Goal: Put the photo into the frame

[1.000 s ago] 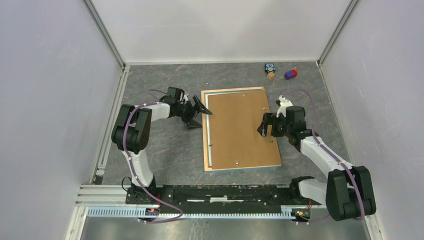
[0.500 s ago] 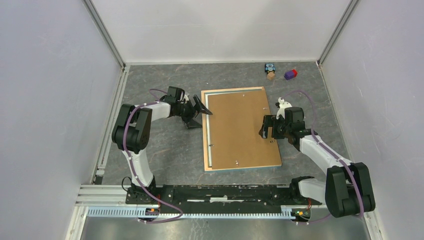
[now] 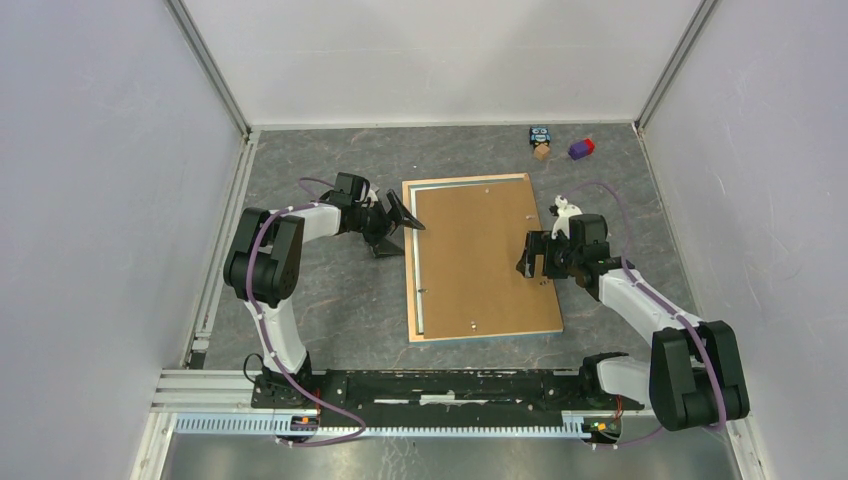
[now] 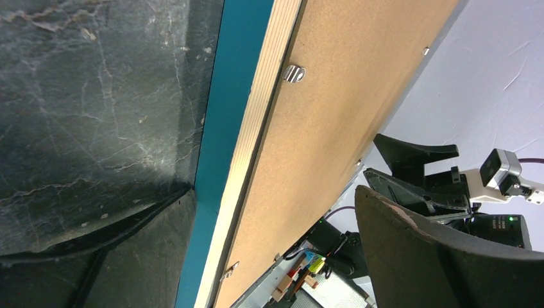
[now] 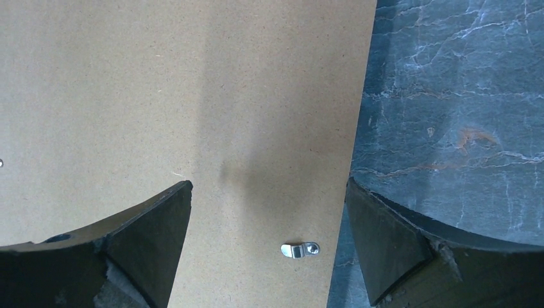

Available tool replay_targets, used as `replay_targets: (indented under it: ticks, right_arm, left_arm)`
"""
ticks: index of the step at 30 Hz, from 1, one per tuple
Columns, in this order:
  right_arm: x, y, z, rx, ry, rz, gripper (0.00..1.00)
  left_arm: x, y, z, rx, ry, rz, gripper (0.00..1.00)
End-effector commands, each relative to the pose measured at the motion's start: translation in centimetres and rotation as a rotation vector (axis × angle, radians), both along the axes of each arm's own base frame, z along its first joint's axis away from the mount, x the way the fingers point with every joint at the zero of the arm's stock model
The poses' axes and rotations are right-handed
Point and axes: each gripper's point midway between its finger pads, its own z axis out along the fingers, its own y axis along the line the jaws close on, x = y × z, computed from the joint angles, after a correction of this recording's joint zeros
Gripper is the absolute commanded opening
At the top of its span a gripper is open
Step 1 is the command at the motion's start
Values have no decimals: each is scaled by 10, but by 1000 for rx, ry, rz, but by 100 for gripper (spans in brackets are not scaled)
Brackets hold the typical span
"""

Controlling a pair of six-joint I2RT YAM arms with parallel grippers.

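The frame lies face down on the table, showing a pale wood back and a blue edge, also in the left wrist view. A plain brown hardboard sheet lies on it, shifted to the right. The photo is not in view. My left gripper is open at the frame's left edge, with that edge between its fingers. My right gripper is open and empty over the board's right edge, with one finger over the board and the other over the table.
Small metal turn clips sit on the frame's back. A blue and wood toy figure and a purple block lie at the back right. White walls close in the table on three sides.
My right gripper has shifted slightly along the board's right edge. The left arm and the frame have not moved.
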Motion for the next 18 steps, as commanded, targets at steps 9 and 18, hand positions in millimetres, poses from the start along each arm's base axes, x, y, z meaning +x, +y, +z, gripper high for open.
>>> replay_targets:
  ticks: [9,18]
  right_arm:
    - [14,24,31,126,-118,66,94]
    - [18,4,18,19,-89,-2,94]
  left_arm:
    - [-6,9,-24,85,19,-13,100]
    - [-6,9,-24,88,17,-13,100]
